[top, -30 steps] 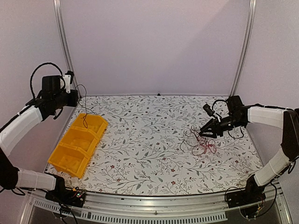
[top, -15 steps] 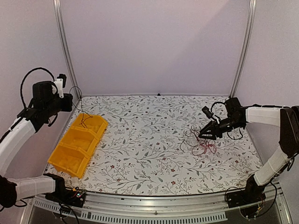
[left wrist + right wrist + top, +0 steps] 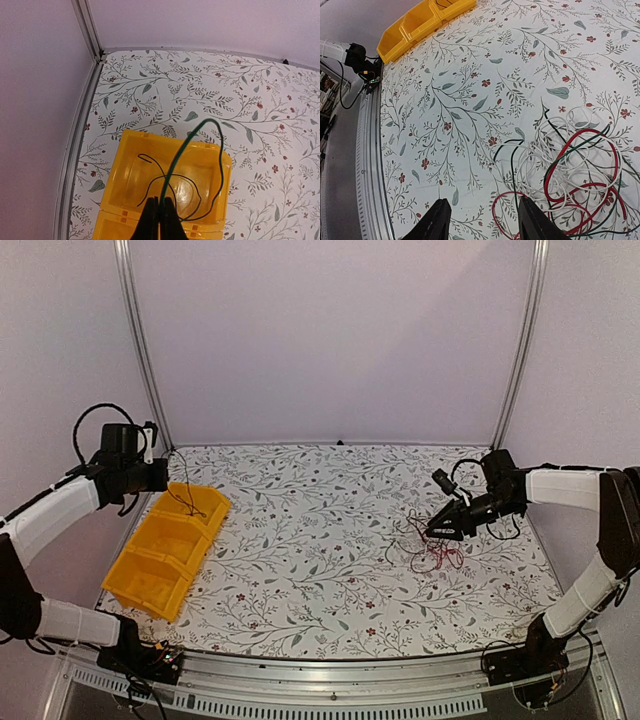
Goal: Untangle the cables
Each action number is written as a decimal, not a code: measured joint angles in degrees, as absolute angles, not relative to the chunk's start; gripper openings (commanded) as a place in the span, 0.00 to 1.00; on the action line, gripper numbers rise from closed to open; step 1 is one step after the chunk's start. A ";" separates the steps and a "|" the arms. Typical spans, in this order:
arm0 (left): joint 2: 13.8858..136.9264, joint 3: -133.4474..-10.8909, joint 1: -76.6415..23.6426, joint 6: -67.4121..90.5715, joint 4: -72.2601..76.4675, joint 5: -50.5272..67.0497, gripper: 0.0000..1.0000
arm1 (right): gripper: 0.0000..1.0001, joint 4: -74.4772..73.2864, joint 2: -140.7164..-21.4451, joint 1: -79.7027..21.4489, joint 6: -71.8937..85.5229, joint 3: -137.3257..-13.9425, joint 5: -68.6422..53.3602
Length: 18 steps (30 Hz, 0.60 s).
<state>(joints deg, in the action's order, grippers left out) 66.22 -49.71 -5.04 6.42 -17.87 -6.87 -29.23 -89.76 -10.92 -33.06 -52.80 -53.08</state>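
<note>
I have the left gripper (image 3: 160, 200) pressed together on a single green wire (image 3: 187, 142), pinching it at the bottom centre of the left wrist view, right above the end compartment of the yellow bin (image 3: 127, 145). I read that as a freed strand held over its drop spot, so it falls inside the walls and not on the table (image 3: 320, 540). From the jaws the wire runs up and to the right, arches over, then trails back down the right side into the compartment; its long axis lies along that diagonal. The wire's hanging end curls over the bin floor.

The right gripper (image 3: 482, 220) is part open, holding nothing, at the bottom of its own view just beside the tangle (image 3: 575, 175), placed, I judge, to pick the next strand. That heap of red, white and dark loops sits at the right of the overhead view, roughly round with no clear axis; one dark end strays out to its left
</note>
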 measured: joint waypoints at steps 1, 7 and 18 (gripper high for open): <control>68.12 -50.57 -4.78 6.63 -17.67 -7.18 0.00 | 0.50 -29.30 -89.76 -10.92 -33.23 -52.80 -53.08; 79.88 -53.43 -2.52 7.16 -15.35 -10.72 0.00 | 0.50 -29.65 -89.76 -10.92 -34.04 -52.80 -52.99; 87.42 -54.50 -0.67 7.77 -18.50 -8.05 0.00 | 0.50 -30.92 -89.78 -10.92 -35.86 -52.86 -51.05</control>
<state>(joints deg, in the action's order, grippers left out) 87.42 -54.50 -0.67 7.77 -18.50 -8.05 -30.92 -89.78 -10.92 -35.86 -52.86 -51.05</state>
